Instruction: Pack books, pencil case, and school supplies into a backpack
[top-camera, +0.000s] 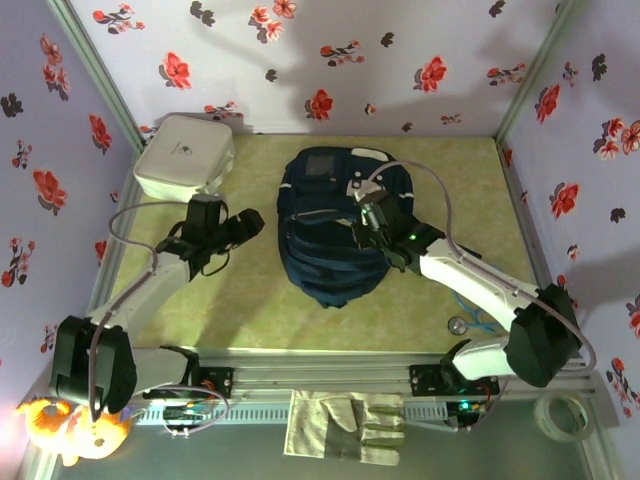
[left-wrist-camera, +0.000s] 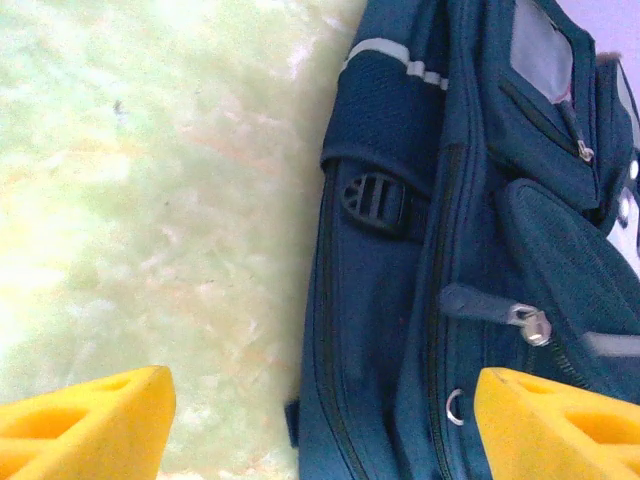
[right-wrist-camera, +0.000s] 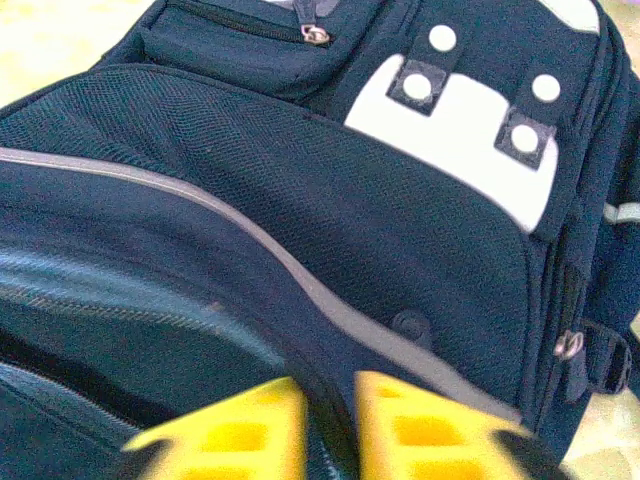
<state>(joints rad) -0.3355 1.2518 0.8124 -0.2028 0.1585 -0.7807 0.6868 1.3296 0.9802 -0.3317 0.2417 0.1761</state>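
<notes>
One backpack (right-wrist-camera: 300, 200) under right end effector (right-wrist-camera: 330, 425)

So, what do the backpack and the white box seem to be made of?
Backpack: matte navy woven fabric, likely synthetic; a fine mesh-like weave shows. Its zipper pull looks like shiny metal. White box: probably smooth hard plastic, judging by its even sheen and rounded corners.
</notes>
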